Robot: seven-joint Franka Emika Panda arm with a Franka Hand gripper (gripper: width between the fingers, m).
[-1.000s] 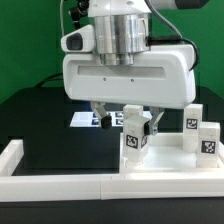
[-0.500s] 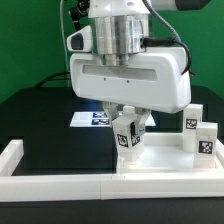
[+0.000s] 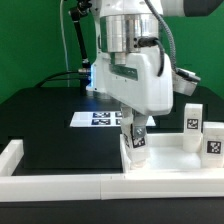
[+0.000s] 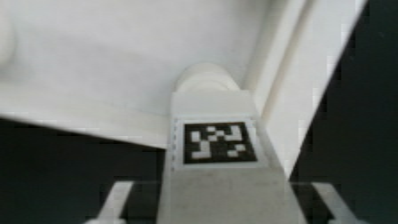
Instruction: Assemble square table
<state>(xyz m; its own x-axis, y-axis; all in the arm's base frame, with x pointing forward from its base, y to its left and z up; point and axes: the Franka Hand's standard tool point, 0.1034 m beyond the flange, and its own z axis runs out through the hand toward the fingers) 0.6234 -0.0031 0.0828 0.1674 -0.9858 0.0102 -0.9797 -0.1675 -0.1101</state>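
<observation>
My gripper [image 3: 134, 127] is shut on a white block leg [image 3: 135, 140] with a black-and-white tag and holds it upright at the near left corner of the white square tabletop [image 3: 172, 166]. I cannot tell whether the leg touches the tabletop. In the wrist view the leg [image 4: 217, 135] runs away from the camera between my two fingers [image 4: 121, 202], with its tip over the tabletop [image 4: 107, 70] beside the raised rim [image 4: 294, 60]. Two more tagged legs [image 3: 192, 124] [image 3: 212, 140] stand on the exterior view's right of the tabletop.
The marker board [image 3: 98, 118] lies flat on the black table behind my gripper. Low white border strips run along the front [image 3: 60, 186] and the exterior view's left [image 3: 12, 155]. A green wall stands behind.
The hand has turned about its vertical axis, from broadside to narrow side toward the camera. The leg has turned with it and stays over the tabletop's near left corner.
</observation>
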